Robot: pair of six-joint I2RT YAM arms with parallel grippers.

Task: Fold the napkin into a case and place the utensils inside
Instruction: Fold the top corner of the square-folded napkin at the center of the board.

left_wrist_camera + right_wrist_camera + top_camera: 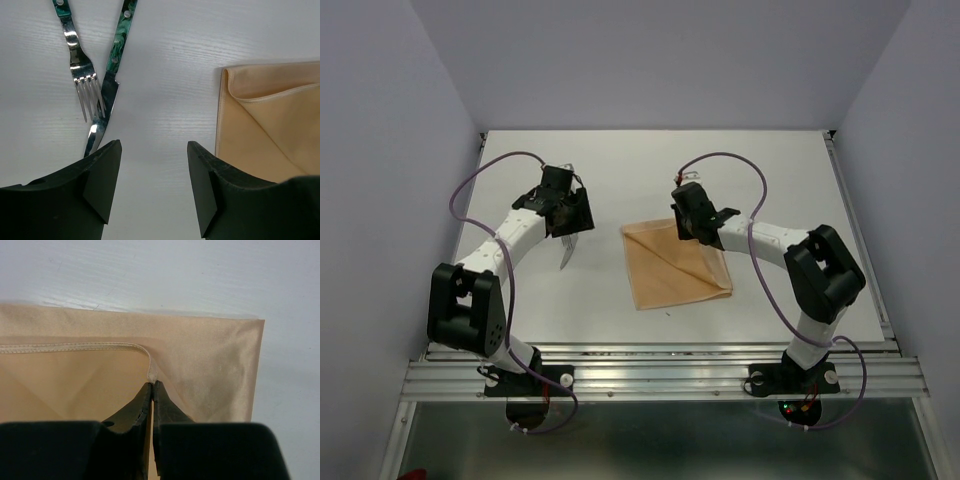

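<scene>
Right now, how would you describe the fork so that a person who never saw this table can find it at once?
On the white table, look left of the peach napkin, by the open left claw, where two green-handled utensils lie. The fork is the one ending in four tines; the knife touching it ends in a flat blade.

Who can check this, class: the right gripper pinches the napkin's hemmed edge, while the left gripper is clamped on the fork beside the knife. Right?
Not quite. In the left wrist view the left gripper is open and holds nothing; the fork lies beside the knife on the table, beyond it. The right gripper does pinch the napkin at its hemmed edge.
</scene>
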